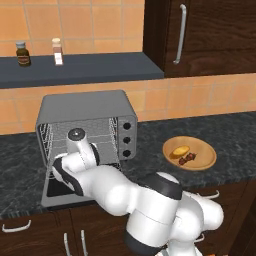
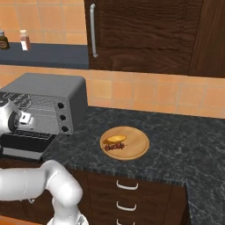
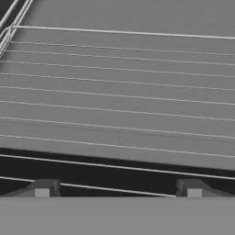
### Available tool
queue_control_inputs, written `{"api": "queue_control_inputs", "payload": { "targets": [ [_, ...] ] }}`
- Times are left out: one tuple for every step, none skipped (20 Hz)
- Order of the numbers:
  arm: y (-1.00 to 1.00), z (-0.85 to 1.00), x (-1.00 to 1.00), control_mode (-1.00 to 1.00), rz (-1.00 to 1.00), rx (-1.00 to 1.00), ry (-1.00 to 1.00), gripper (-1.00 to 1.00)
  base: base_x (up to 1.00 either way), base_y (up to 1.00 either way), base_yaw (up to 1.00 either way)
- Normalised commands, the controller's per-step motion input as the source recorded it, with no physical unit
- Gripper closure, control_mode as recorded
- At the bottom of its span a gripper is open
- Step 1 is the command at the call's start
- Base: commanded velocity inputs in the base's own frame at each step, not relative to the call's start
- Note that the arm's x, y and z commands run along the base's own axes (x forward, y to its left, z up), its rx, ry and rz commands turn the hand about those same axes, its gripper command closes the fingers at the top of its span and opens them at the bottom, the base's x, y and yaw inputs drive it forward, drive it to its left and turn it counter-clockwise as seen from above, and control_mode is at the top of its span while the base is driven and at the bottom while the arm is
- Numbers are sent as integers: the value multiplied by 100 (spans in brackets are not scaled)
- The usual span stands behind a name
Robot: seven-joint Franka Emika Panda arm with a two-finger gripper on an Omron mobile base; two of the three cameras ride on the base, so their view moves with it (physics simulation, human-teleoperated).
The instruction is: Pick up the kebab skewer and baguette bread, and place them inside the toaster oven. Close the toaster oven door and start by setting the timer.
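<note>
On dark stone counter (image 1: 20, 155), toaster oven (image 1: 85, 107) sits with toaster oven door (image 1: 57, 192) dropped flat, wire racks (image 3: 119, 92) bare. Gripper (image 3: 118, 189) at oven mouth, fingertips (image 3: 46, 188) spread wide, nothing between them. Right of oven, round wooden plate (image 2: 137, 147) carries baguette bread (image 2: 116, 139) and kebab skewer (image 2: 115, 147) just beside each other, well apart from gripper. Two bottles (image 1: 22, 53) on shelf above.
</note>
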Motion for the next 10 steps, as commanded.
{"api": "queue_control_inputs", "payload": {
  "targets": [
    [0,-92,-100,-100,0,0,19,-100,0,0,0],
    [0,-100,-100,-100,0,0,19,-100,0,0,0],
    [4,-100,-100,-100,0,0,16,-100,0,0,0],
    [4,-100,-100,-100,0,0,16,-100,0,0,0],
    [1,-100,-100,-100,0,0,16,-100,0,0,0],
    [0,-100,-100,-100,0,0,16,-100,0,0,0],
    [0,-100,-100,-100,0,0,18,-100,0,0,0],
    [0,-100,-100,-100,-1,0,19,-100,0,0,0],
    [0,-82,-100,-100,0,0,19,-100,0,0,0],
    [-41,0,-100,-100,-1,3,1,-100,0,0,0]
  ]
}}
